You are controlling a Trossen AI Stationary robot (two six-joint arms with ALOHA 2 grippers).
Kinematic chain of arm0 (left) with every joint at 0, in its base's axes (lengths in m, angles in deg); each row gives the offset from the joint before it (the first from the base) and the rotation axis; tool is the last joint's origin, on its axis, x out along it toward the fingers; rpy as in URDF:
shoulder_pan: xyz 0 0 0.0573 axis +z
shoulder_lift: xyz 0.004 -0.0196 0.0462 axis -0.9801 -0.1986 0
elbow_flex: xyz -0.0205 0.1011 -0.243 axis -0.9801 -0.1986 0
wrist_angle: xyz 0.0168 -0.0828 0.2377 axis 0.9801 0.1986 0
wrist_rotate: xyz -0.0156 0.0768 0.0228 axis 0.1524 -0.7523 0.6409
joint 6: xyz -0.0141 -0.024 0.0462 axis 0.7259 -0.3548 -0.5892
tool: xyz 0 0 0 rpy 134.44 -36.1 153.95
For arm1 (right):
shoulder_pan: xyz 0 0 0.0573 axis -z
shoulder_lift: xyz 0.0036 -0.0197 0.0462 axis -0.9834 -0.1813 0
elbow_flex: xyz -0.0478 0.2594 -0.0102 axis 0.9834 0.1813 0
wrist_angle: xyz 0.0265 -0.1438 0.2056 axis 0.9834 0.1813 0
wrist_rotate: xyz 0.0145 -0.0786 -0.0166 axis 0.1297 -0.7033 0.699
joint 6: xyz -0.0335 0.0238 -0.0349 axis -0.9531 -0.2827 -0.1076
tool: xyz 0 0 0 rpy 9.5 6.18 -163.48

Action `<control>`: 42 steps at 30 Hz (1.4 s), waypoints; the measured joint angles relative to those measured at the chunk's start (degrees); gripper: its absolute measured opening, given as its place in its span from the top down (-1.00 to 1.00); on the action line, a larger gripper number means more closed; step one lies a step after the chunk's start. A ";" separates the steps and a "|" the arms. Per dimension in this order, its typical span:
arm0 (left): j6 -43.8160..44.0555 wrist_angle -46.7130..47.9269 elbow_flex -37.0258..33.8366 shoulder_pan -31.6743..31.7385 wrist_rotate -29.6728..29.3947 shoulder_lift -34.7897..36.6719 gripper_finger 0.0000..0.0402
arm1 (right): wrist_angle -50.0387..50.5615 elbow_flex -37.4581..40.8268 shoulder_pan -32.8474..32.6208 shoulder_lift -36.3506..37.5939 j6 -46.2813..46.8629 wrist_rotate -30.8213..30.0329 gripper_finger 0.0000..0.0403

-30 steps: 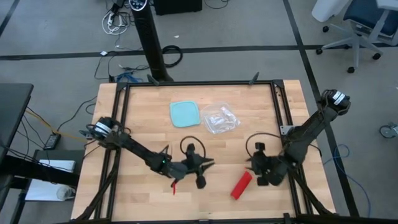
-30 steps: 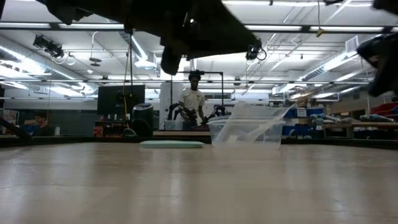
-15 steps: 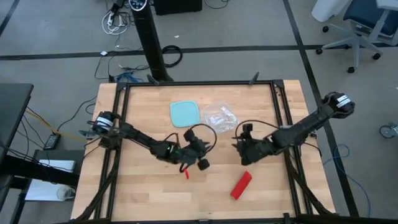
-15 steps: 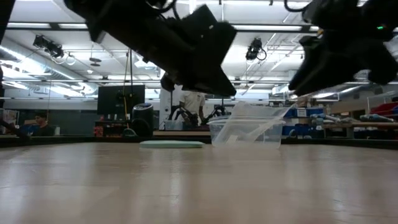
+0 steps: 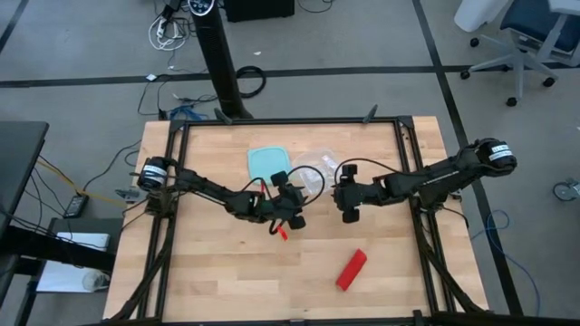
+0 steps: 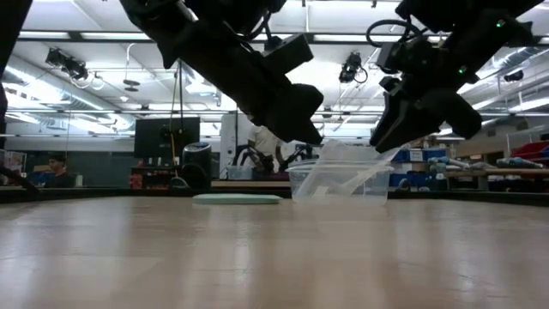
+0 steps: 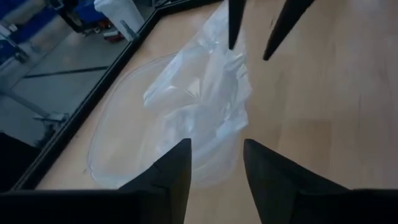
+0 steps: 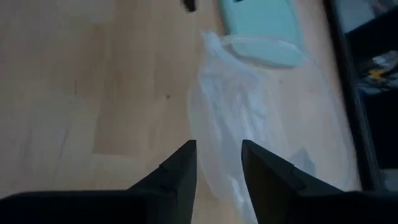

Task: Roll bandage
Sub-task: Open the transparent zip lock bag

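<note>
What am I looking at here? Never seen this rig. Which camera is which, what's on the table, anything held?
It is a two-armed robot at a wooden table; each dark arm ends in a two-finger gripper. One picture looks straight down from overhead, one looks level across the tabletop into the room, and two come from cameras on the arms' wrists, looking out past their own fingers.

On the table lie a light-blue lid, a clear plastic bag beside it, and the bandage, a small red roll nearer the front edge.

The left gripper and the right gripper hover mid-table near the bag, facing each other. Both are open with nothing between the fingers. A small red bit shows by the left gripper; I cannot tell what it is.
</note>
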 joint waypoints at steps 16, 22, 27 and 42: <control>-8.11 -3.27 0.00 3.24 5.57 -0.94 0.24 | -2.01 -0.01 8.14 -2.32 -5.48 8.24 0.39; -8.16 -3.11 -0.01 5.24 8.10 -0.96 0.24 | -3.34 0.04 10.11 -4.96 -6.55 10.80 0.39; -7.99 -3.12 -0.02 6.12 9.28 -0.96 0.24 | -3.38 0.02 11.12 -6.07 -6.22 10.94 0.39; -7.76 -2.95 -0.04 6.28 10.51 -0.96 0.24 | -3.87 0.02 12.54 -6.13 -4.51 11.10 0.47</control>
